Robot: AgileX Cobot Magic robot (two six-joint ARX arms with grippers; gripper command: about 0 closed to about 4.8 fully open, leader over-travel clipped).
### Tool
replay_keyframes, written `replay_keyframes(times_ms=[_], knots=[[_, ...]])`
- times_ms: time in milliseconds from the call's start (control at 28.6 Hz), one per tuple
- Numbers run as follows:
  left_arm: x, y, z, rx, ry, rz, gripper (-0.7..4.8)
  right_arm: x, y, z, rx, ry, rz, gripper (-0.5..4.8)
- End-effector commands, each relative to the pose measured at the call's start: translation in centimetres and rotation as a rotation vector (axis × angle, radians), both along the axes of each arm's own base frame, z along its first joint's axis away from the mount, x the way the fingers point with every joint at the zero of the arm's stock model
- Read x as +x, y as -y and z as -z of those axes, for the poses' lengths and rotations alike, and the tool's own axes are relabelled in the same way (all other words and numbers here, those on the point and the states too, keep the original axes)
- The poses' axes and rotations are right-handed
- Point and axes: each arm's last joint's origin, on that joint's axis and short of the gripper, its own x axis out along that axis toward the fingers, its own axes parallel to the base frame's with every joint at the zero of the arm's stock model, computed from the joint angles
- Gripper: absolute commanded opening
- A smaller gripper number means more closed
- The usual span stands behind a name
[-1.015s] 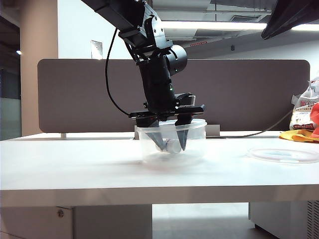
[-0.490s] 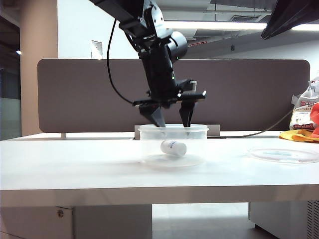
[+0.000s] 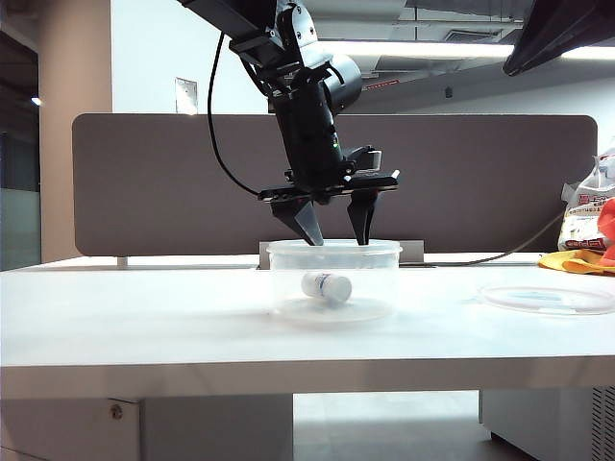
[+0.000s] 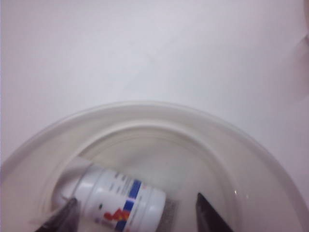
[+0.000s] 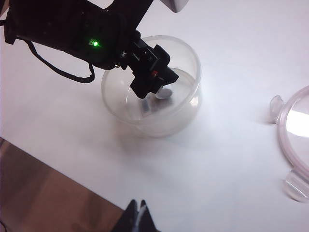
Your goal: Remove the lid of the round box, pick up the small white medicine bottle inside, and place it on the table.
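The round box stands uncovered on the table, and the small white medicine bottle lies on its side on the box's floor. My left gripper hangs open just above the rim, fingertips pointing down, holding nothing. In the left wrist view the bottle lies between and below the spread fingers, inside the box. The lid lies flat on the table to the right. My right gripper is shut and empty, hovering high over the near table edge, looking at the box and the lid.
A grey-brown divider panel backs the table. An orange cloth and a plastic bag sit at the far right, behind the lid. A cable trails along the back edge.
My left gripper rose out of the box with its jaws open. The bottle stayed inside, lying on the floor, and shifted slightly left. The right arm has not moved.
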Motion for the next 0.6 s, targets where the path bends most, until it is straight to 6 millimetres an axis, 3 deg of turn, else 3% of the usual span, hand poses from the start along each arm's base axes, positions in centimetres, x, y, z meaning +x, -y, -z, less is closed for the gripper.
replay_keyframes(times_ms=[35, 385, 595], knots=[[-0.2, -0.2, 0.0, 0.015, -0.018, -0.002, 3.10, 0.0, 0.0, -0.3, 0.003, 0.024, -0.009, -0.06], [-0.8, -0.7, 0.2, 0.062, -0.092, -0.001, 3.10, 0.1, -0.5, -0.1, -0.019, 0.023, -0.005, -0.06], [-1.2, -0.8, -1.4, 0.031, -0.064, 0.005, 3.10, 0.4, -1.5, 0.3, -0.031, 0.009, -0.035, -0.06]])
